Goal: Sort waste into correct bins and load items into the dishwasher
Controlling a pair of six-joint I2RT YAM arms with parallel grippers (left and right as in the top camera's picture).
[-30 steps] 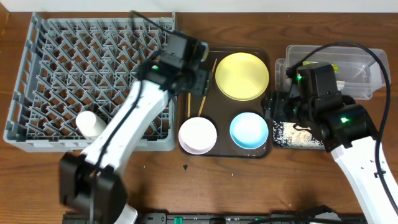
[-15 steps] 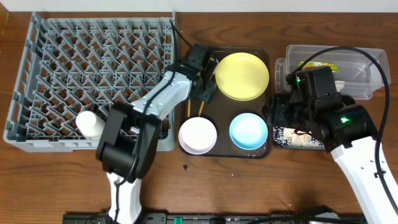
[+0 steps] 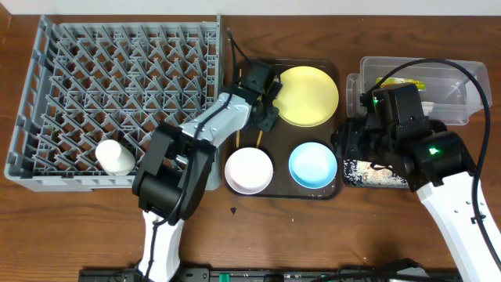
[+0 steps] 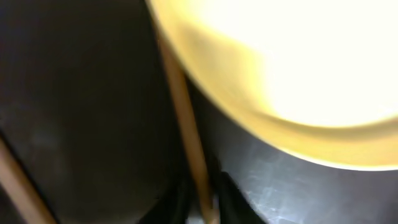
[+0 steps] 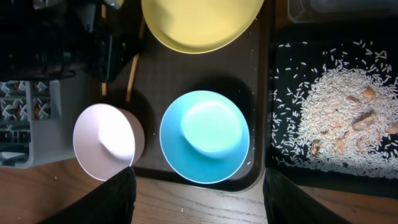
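From overhead, the left arm is seen stretched across a corner of the rack (image 3: 47,168), the left tool (image 3: 264,110) lowered beside the yellow plate (image 3: 305,95) on the brown tray (image 3: 333,192). At the left wrist, one chopstick (image 4: 186,118) is pinched between close-set fingers (image 4: 235,200). At the right wrist, the right tool (image 5: 198,180) is held wide above the blue bowl (image 5: 205,137).

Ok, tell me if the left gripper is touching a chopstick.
Touching. The left wrist view shows the chopstick running down between the fingers of the left gripper, both dark tips pressed against it with no gap.

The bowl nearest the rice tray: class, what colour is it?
The bowl is light blue, clearest in the right wrist view.
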